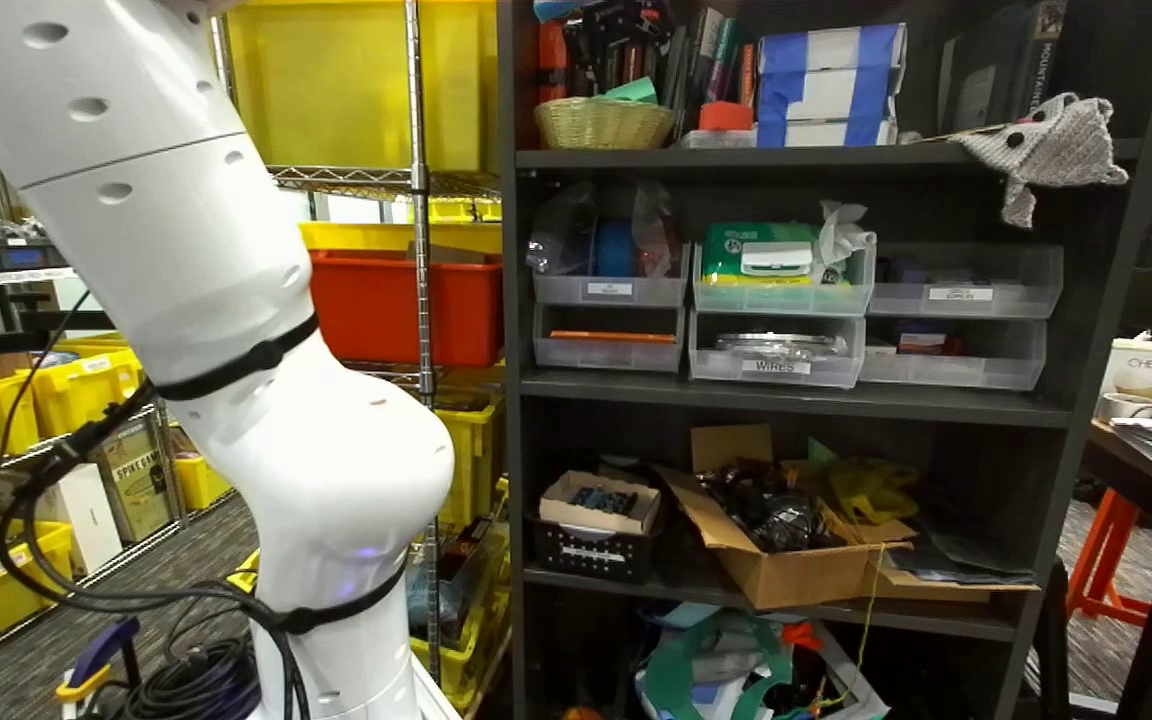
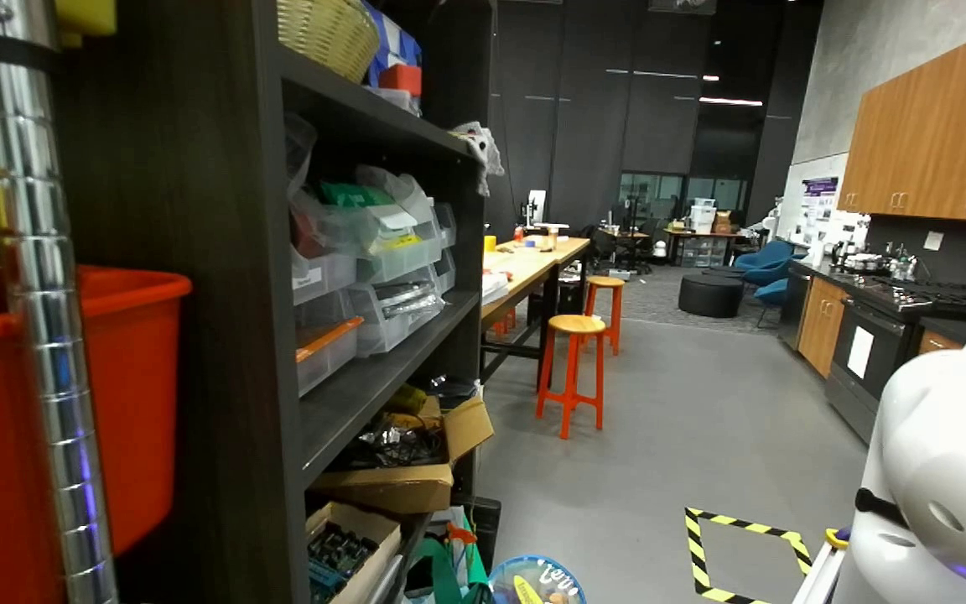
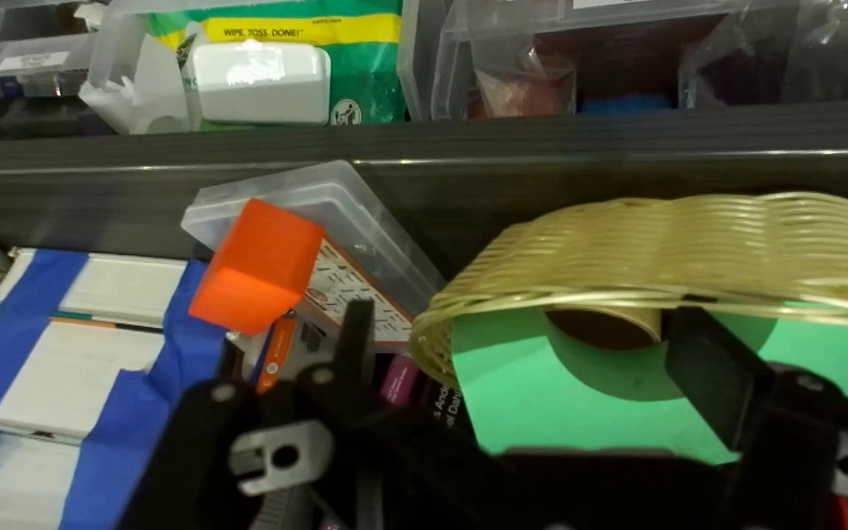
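My gripper [image 3: 527, 331] is open, its two black fingers wide apart in the wrist view, which stands upside down. A green paper sheet [image 3: 556, 401] lies between the fingers and sticks out of a yellow wicker basket [image 3: 659, 243]. One finger overlaps the sheet's edge; I cannot tell whether it touches. A round cardboard tube [image 3: 648, 324] shows inside the basket. The basket stands on the top shelf in both exterior views [image 1: 606, 124] [image 2: 330, 35]. An orange-red block [image 3: 258, 266] sits by a clear plastic case [image 3: 365, 221] beside the basket. In an exterior view the dark gripper [image 1: 626, 40] is above the basket.
White boxes with blue tape [image 3: 85, 368] and upright books [image 1: 721, 55] stand on the same shelf. Clear bins [image 1: 784, 296] with a green wipes pack [image 1: 736, 262] are on the shelf below. A grey knitted toy [image 1: 1046, 145] hangs over the shelf edge. A metal rack post [image 1: 421, 250] stands beside the bookcase.
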Tool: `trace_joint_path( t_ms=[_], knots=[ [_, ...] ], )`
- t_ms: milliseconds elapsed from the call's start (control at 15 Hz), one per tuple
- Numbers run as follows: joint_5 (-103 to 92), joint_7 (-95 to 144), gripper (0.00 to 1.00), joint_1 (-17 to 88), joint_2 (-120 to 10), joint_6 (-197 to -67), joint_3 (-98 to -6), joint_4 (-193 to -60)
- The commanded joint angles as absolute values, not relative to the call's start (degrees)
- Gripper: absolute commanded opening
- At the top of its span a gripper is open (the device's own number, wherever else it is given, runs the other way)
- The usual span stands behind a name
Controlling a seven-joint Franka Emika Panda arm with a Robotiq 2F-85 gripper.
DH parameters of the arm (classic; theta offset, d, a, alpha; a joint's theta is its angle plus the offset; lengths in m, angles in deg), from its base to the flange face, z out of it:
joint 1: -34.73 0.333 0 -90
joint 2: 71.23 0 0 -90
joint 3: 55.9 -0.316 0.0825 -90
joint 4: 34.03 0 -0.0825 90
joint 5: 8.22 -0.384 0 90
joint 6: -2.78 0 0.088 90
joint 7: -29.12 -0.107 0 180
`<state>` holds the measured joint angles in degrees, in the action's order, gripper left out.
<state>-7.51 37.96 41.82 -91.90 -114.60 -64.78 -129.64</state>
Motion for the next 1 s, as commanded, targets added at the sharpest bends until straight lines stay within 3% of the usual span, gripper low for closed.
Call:
trace_joint_path(
  t_ms=[0, 933],
  knots=[
    [-7.6, 43.5, 1.0, 43.7, -90.6, -117.1, -63.9, -129.4],
    [-7.4, 57.6, 1.0, 45.4, -89.1, -122.3, -62.8, -129.6]
  ],
)
